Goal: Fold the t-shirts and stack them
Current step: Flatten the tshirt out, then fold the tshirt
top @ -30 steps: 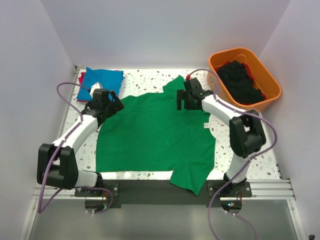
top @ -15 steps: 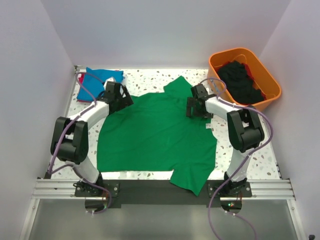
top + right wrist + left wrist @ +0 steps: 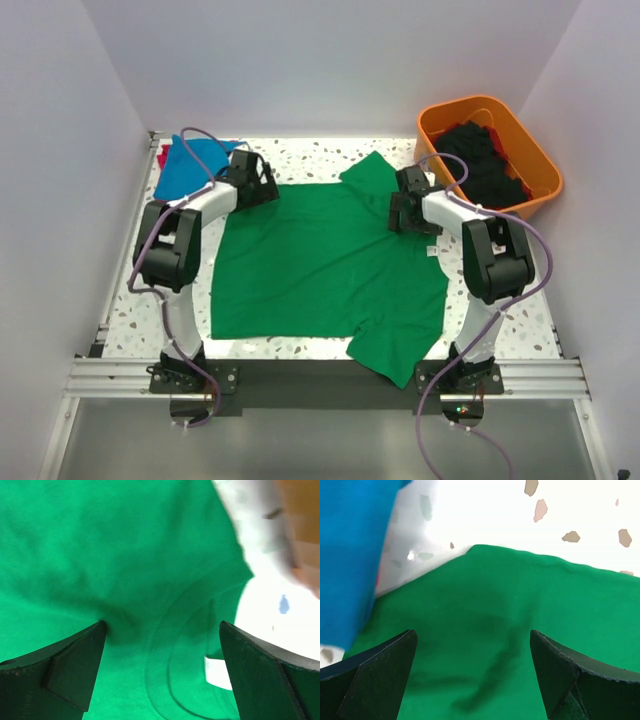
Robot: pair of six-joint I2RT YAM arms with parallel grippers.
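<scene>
target: bright green cotton t-shirt [image 3: 320,270], spread flat in a single layer on the speckled white table [image 3: 310,160], not yet folded.
long axis: left to right across the table. The hem lies toward the left arm, and the collar with its small white label [image 3: 217,672] toward the right arm. One sleeve points to the far edge; the other hangs off the near edge.
left gripper [image 3: 258,182]: jaws wide apart with nothing between them, low over the far hem corner. Green cloth lies directly under the fingers, and the shirt's edge is just ahead of them.
right gripper [image 3: 408,207]: jaws wide apart and empty, low over the far shoulder. The collar seam runs between the fingers, and the label sits by one finger.
nearer arm: each arm sits at its own end of the far edge, the left at the hem and the right at the collar.
judgement: a paired pinch on the far edge looks likely, with both arms going straight down and then drawing toward the near side.
stack: folded blue cloth t-shirt [image 3: 195,165] at far left, just beyond the left gripper, with its edge meeting the green cloth.
waiting: black cloth [image 3: 480,165] in the orange plastic tub [image 3: 543,168], far right.
</scene>
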